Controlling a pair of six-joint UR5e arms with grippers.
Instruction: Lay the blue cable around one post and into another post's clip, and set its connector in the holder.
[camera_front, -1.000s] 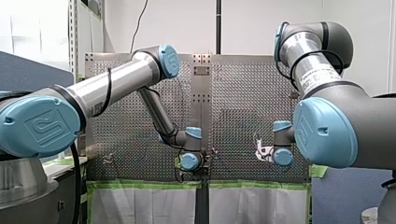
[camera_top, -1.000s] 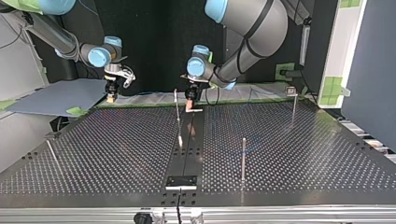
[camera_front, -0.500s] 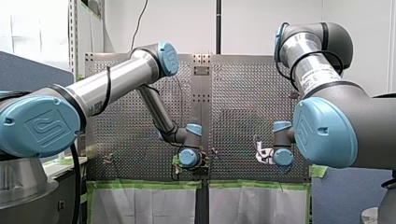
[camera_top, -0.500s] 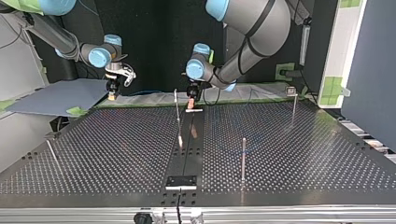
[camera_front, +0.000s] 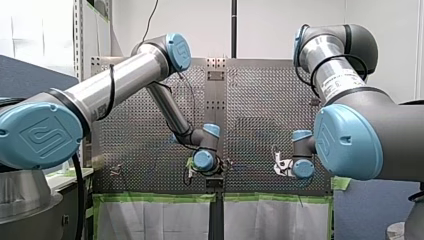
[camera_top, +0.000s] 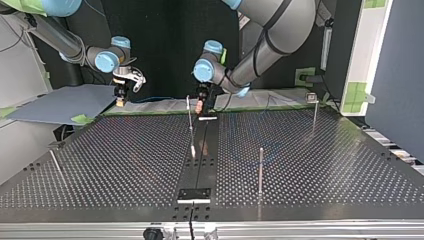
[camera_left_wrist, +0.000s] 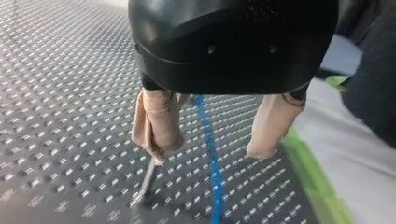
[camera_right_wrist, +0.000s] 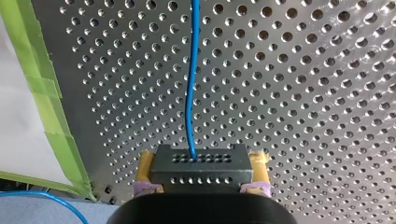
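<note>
In the left wrist view my left gripper stands open above the perforated table, beige pads apart. The blue cable lies on the table beneath the gap, touched by neither finger. A thin metal post rises just under one pad. In the right wrist view my right gripper is shut on a black connector block between yellow pads, and the blue cable runs straight ahead from it. In the top view my left gripper hangs by the middle post; my right gripper hovers at the far left edge.
More posts stand on the plate: one right of centre, one far right, a leaning one at the left. A black block sits at the near edge. Green tape lines the table's edge.
My left gripper has opened and lifted a little away from the table, drifting slightly to the top view's left. My right arm has stayed put with the connector.
</note>
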